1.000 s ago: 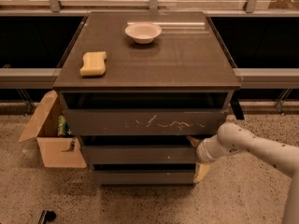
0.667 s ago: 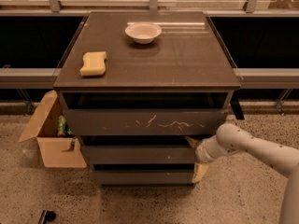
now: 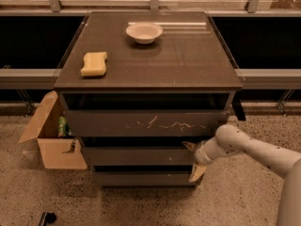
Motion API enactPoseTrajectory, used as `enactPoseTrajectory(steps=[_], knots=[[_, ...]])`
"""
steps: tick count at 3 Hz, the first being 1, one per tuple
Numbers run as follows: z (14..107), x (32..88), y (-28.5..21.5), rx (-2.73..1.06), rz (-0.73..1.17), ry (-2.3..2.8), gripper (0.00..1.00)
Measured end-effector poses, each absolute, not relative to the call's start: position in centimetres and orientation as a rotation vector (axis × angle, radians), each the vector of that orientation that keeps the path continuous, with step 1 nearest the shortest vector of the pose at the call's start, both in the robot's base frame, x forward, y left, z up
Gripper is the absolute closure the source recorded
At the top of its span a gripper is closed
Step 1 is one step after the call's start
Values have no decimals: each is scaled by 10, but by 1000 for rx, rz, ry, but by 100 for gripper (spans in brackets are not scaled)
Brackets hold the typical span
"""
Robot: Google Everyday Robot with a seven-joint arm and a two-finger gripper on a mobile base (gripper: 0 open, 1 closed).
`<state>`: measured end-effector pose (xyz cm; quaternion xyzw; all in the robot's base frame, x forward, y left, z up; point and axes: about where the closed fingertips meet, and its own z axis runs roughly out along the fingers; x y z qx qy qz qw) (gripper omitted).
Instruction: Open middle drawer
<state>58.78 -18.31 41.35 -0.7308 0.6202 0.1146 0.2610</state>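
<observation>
The middle drawer [image 3: 136,156] is a wide, shallow dark front under the taller scratched top drawer [image 3: 141,122] of the cabinet. It stands slightly out from the bottom drawer [image 3: 141,178]. My gripper [image 3: 193,159] reaches in from the right on a white arm and sits at the right end of the middle drawer front. Its fingers are spread, one fingertip [image 3: 187,146] at the front's upper edge and the other past its lower edge, over the bottom drawer's front. The front's right end is hidden behind the gripper.
A white bowl [image 3: 144,32] and a yellow sponge [image 3: 94,63] lie on the cabinet top [image 3: 178,65]. An open cardboard box [image 3: 54,145] stands on the floor against the cabinet's left side. A rail and glass run along the back.
</observation>
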Motion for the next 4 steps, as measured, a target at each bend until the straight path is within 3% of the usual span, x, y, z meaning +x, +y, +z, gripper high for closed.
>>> enactPoseTrajectory(steps=[1, 3, 4], knots=[[429, 579, -174, -1982, 352, 1611, 45], [446, 569, -166, -1968, 430, 1528, 92], [447, 568, -165, -1968, 435, 1524, 0]])
